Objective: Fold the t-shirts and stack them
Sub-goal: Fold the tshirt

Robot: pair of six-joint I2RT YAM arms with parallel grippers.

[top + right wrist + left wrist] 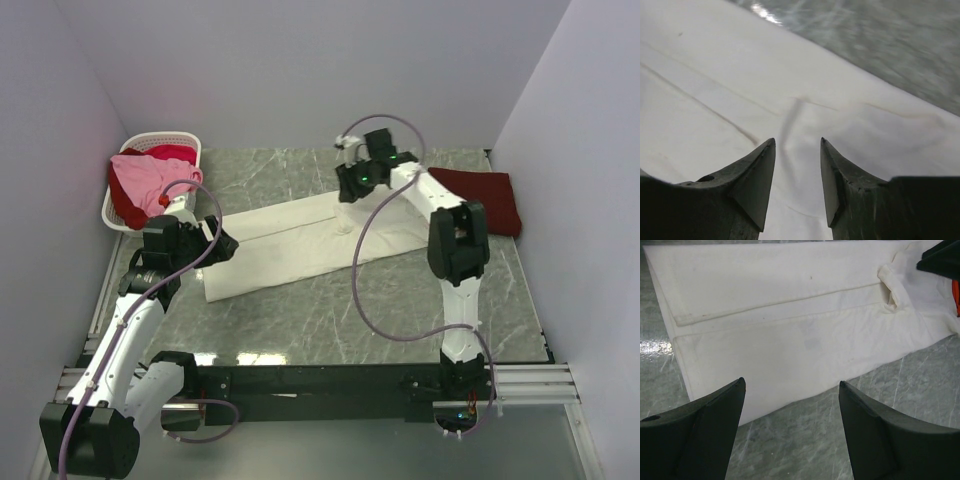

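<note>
A cream-white t-shirt (290,245) lies flat across the middle of the table, folded lengthwise into a long band. My left gripper (224,246) hovers at its left end, jaws wide open and empty. In the left wrist view that gripper (791,382) sits over the shirt's near edge (780,315). My right gripper (349,204) hangs over the band's far right part. Its jaws (797,140) are open just above the white cloth (715,75), holding nothing. A dark red t-shirt (476,200) lies folded at the back right. Pink (145,177) and red (172,153) t-shirts fill the basket.
A white slatted basket (112,205) stands at the back left corner against the wall. Purple walls close in the left, back and right sides. Grey marble table (330,320) shows in front of the shirt. The right arm's tip (940,260) shows in the left wrist view.
</note>
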